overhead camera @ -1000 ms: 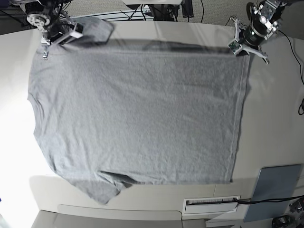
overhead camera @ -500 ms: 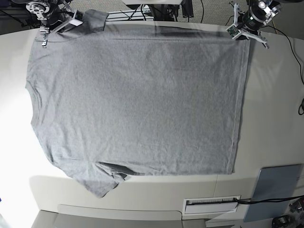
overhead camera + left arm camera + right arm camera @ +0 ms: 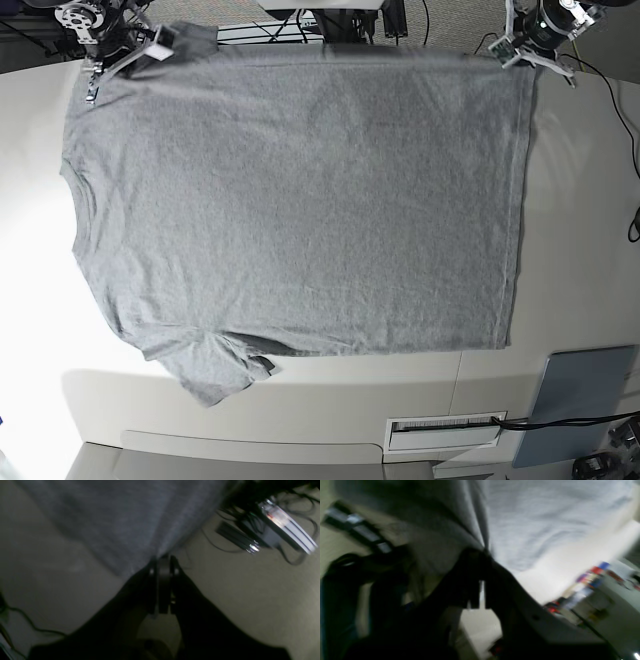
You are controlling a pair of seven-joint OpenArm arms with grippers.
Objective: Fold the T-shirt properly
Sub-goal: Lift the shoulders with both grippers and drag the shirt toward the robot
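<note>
The T-shirt [image 3: 290, 200] lies spread plain-side-up across the table [image 3: 580, 250], its far edge pinched at 11 o'clock by the right gripper [image 3: 100, 60] and at 1 o'clock by the left gripper [image 3: 515, 45], probably to pull it taut and flat before folding.

The left gripper [image 3: 163, 563] pinches a corner of the grey T-shirt [image 3: 130, 522], which spreads away from it; dark cables [image 3: 237, 540] lie beside it.
</note>
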